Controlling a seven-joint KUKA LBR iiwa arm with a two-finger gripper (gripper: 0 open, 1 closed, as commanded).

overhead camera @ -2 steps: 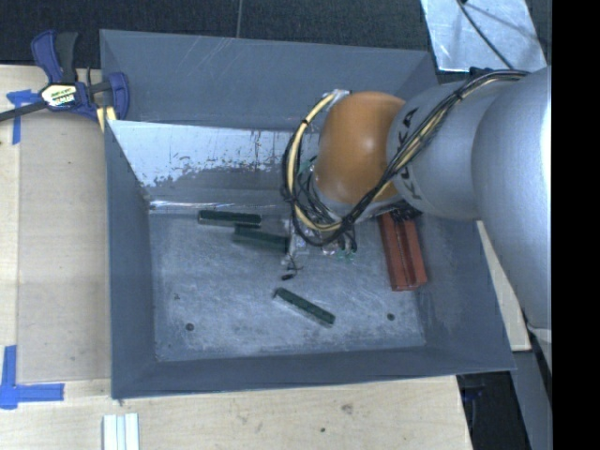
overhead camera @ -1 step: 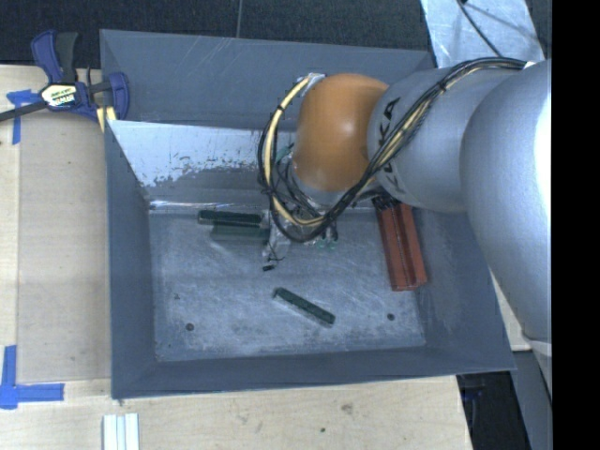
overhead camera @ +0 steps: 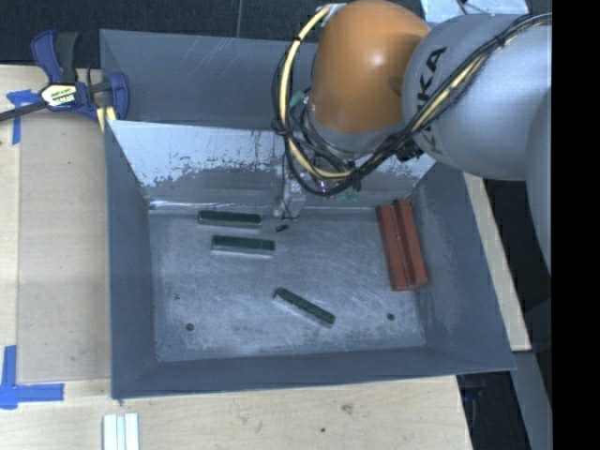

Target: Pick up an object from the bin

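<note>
Grey bin [overhead camera: 127, 279] holds a red-brown block [overhead camera: 403, 245]. Left of the block, the pincer [overhead camera: 284, 216] hangs by the end of a dark green stick [overhead camera: 230, 218]. I cannot tell if it is spread. It might push the stick away.

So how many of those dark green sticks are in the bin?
3. The back stick lies by the far wall, the middle stick just in front of it, the front stick tilted, nearer the front. The arm may hide more.
</note>
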